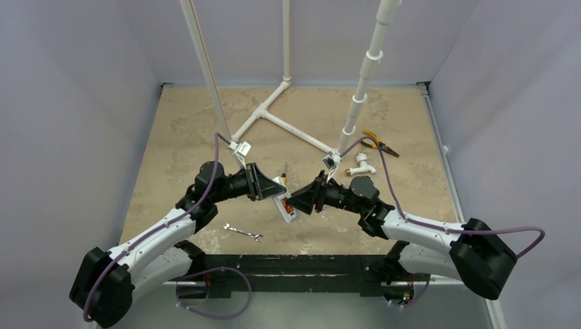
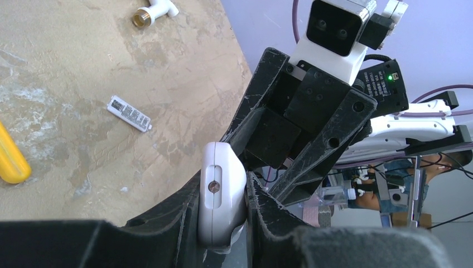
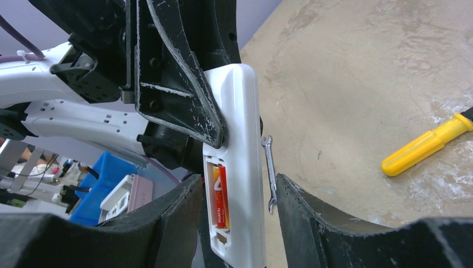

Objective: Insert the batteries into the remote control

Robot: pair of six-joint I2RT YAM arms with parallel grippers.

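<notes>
Two orange-red batteries [image 3: 221, 195] sit in the remote control's [image 3: 240, 139] open compartment, shown best by the right wrist view. Left fingers [image 2: 167, 223] clamp the remote above the counter [image 1: 178, 137], clear of its edges; right fingers [image 3: 318, 223] flank it, spread apart. A wrench [image 1: 242, 232] lies near the front edge.

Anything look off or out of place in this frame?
Nothing spilled or broken. The remote control hangs in the left hand with its battery bay uncovered, batteries showing. A small printed white strip lies loose on the table, possibly the cover.
</notes>
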